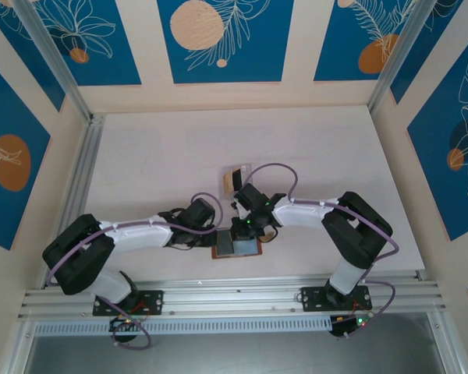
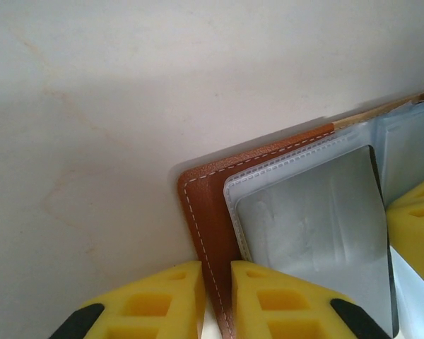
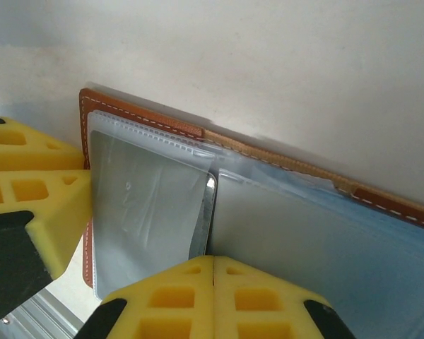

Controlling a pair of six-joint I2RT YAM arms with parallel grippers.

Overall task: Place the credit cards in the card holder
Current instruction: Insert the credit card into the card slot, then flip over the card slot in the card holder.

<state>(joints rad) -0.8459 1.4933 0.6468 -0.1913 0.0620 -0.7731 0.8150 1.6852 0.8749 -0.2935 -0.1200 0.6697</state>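
I saw the card holder [image 1: 235, 248] lying open on the table [image 1: 156, 156] near the front edge, betw. both arms, w/ a dark card [image 3: 145, 205] inside its left clear sleeve. L gripper [image 2: 215, 286] was pinched narrow on the holder's brown left edge. R gripper [image 3: 213, 272] had its pads pressed together at the holder's middle; couldn't tell if anything was held.
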